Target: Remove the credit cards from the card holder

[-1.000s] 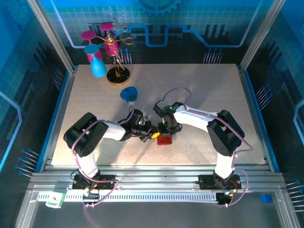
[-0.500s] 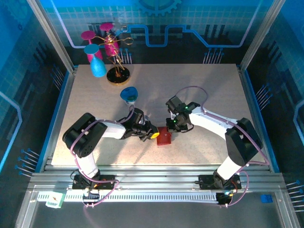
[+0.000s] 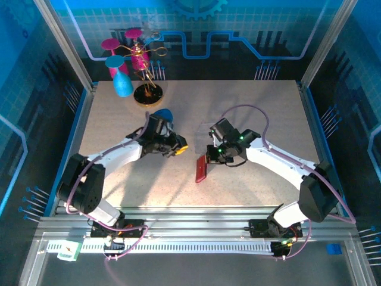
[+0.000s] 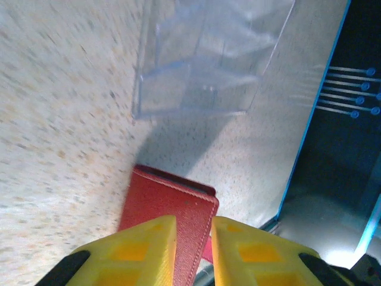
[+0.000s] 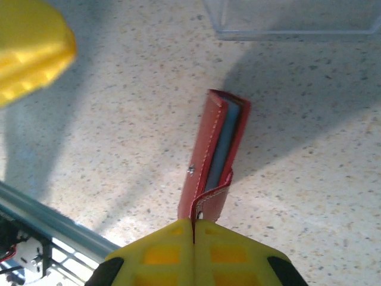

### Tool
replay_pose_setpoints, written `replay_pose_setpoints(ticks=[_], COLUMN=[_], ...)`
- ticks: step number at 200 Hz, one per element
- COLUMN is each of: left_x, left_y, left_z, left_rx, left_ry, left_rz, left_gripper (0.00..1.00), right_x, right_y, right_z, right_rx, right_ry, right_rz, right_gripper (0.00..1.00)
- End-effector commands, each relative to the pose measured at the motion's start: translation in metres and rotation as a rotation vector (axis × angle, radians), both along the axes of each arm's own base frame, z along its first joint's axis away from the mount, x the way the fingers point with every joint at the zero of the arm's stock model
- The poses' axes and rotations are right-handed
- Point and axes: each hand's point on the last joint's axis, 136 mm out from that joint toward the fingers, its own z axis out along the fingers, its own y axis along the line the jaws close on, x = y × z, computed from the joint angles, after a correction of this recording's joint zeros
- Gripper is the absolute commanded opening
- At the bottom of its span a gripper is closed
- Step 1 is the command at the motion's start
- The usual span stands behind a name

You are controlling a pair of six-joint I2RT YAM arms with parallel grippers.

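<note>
Near the front middle of the table point(image 3: 256, 101), the right gripper point(image 5: 193, 225) is clenched on the bottom edge of the red card holder point(image 5: 205, 149) by its snap tab. The holder is held on edge, slightly agape, and a grey-blue layer shows between its flaps. Whether its far end touches the table I cannot tell. Just to the left, the left gripper point(image 4: 193, 238) hangs apart from it, fingers slightly parted and grasping nothing. Beyond lies a clear tray point(image 4: 202, 65). Farther back is a blue cup point(image 3: 162, 113), then a gold stand point(image 3: 146, 95).
</note>
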Motion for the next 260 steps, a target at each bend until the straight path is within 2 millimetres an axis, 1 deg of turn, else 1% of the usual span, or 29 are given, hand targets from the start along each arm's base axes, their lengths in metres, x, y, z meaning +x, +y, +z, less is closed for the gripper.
replay_pose_setpoints(ticks=[1,12,28,54,76,107,131,146,167,188,206,234,260], left_x=[-0.001,0.002,0.005,0.004,0.001,-0.002,-0.002,-0.003,-0.004,-0.005,-0.007,-0.012,-0.018], left_y=[0.030,0.039,0.046,0.049,0.051,0.055,0.055,0.052,0.047,0.038,0.025,-0.001,-0.026], left_z=[0.008,0.013,0.017,0.016,0.014,0.010,0.008,0.005,0.001,-0.005,-0.010,-0.016,-0.025], left_rx=[0.055,0.058,0.067,0.063,0.064,0.063,0.063,0.054,0.045,0.047,0.043,0.040,0.032], left_ry=[-0.010,-0.023,-0.038,-0.034,-0.031,-0.022,-0.014,-0.005,0.010,0.023,0.036,0.051,0.068], left_rz=[0.003,0.013,0.011,0.009,0.013,0.017,0.010,0.000,-0.015,-0.036,-0.065,-0.119,-0.159], left_gripper=[0.24,0.25,0.25,0.26,0.26,0.26,0.26,0.26,0.26,0.26,0.26,0.26,0.26], right_x=[0.000,-0.001,-0.002,0.005,0.010,0.014,0.014,0.013,0.010,0.007,0.006,0.006,0.005], right_y=[0.022,0.032,0.048,0.069,0.085,0.101,0.105,0.102,0.093,0.078,0.061,0.034,0.012], right_z=[0.029,0.033,0.034,0.035,0.040,0.048,0.048,0.046,0.044,0.036,0.026,0.016,0.004], right_rx=[0.106,0.139,0.181,0.204,0.221,0.248,0.256,0.250,0.234,0.205,0.175,0.144,0.118], right_ry=[-0.026,-0.034,-0.042,-0.040,-0.050,-0.059,-0.055,-0.056,-0.055,-0.043,-0.027,-0.025,-0.013], right_rz=[-0.012,-0.012,-0.008,0.021,0.057,0.085,0.090,0.085,0.071,0.055,0.029,-0.014,-0.050], right_gripper=[0.00,0.00,0.00,0.00,0.00,0.00,0.00,0.00,0.00,0.00,0.00,0.00,0.00])
